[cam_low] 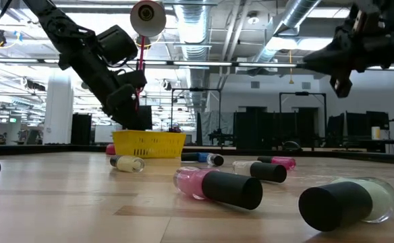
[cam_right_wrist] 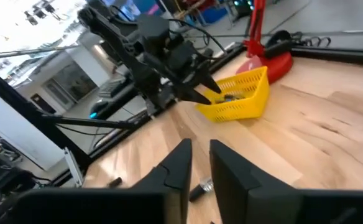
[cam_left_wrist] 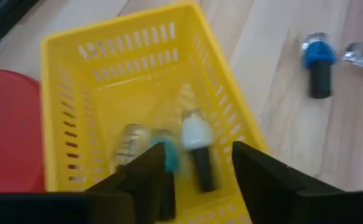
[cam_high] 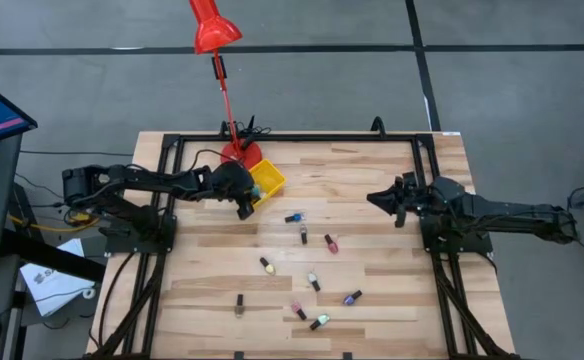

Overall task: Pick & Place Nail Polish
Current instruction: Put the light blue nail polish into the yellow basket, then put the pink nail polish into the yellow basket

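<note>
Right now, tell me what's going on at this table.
The left gripper hangs open over the yellow basket, which already holds a few nail polish bottles. Nothing sits between its fingers. About nine more loose bottles lie scattered on the wooden table, waiting to be collected. The right gripper is moving at the table's right side, holding nothing.

bench (cam_high: 372,250): pale wood planks, black frame along its edges | yellow tray (cam_high: 268,182): slotted plastic basket near the far edge, left of centre | red lamp (cam_high: 215,30): shade high over the far edge, round red base (cam_high: 240,152) just behind the yellow tray | room behind: ceiling ducts, dark racks
</note>
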### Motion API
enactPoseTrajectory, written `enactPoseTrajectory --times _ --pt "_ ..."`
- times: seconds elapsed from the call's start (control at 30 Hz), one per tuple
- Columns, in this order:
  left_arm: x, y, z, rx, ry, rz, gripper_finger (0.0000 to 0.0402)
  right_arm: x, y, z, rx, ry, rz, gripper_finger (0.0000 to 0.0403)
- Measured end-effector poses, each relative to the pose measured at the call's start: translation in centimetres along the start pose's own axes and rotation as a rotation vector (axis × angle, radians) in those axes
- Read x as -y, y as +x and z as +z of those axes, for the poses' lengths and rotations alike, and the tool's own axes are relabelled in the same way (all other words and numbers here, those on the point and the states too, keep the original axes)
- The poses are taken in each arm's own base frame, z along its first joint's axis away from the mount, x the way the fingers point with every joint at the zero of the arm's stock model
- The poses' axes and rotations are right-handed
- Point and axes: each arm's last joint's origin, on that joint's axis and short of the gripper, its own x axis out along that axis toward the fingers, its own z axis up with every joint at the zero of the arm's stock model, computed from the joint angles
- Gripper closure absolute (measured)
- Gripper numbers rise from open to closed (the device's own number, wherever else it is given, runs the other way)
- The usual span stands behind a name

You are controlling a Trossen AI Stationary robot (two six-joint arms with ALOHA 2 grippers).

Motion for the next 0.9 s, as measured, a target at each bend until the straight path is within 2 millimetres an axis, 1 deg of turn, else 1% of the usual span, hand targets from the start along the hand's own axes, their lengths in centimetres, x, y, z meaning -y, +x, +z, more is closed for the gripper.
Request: enactPoseTrajectory --times 0.07,0.13,0.2,0.3,0.4,0.5,0.63,0.7,0.8,0.9 --pt "0.0 0.0 0.0 0.003 -0.002 -0.003 0.0192 0.1 0.3 -0.2 -0.025 0.002 -0.022 0.0332" --pt "0.0 0.0 0.0 0.004 -0.004 -0.003 0.0169 0.3 0.5 -0.2 -0.064 0.017 -0.088 0.032" --pt "0.0 -0.3 0.2 0.016 -0.023 -0.003 0.0151 0.1 0.8 0.2 -0.107 0.021 -0.159 0.0312" --pt "-0.1 -1.2 0.7 0.058 -0.034 -0.004 0.0135 -0.4 1.5 1.0 -0.207 0.014 -0.261 0.0308" --pt "-0.2 -2.6 1.4 0.129 -0.039 -0.004 0.0132 -1.1 2.7 2.2 -0.316 0.012 -0.362 0.0308" --pt "-0.2 -4.6 2.1 0.22 -0.063 -0.009 0.0135 -1.9 4.6 3.4 -0.443 0.012 -0.46 0.0308" --pt "0.2 -7.4 2.9 0.345 -0.071 -0.04 0.014 -3.4 7.8 3.8 -0.621 -0.047 -0.521 0.0307" --pt "0.6 -8.8 3.1 0.404 -0.062 -0.068 0.0141 -4.1 9.5 3.5 -0.694 -0.061 -0.548 0.0307" --pt "1.0 -10.8 3.2 0.488 -0.052 -0.103 0.0142 -5.1 12.1 2.4 -0.795 -0.097 -0.567 0.0302" --pt "1.2 -12.4 3.2 0.55 -0.091 -0.122 0.0142 -6.0 14.2 1.0 -0.892 -0.103 -0.564 0.0279"
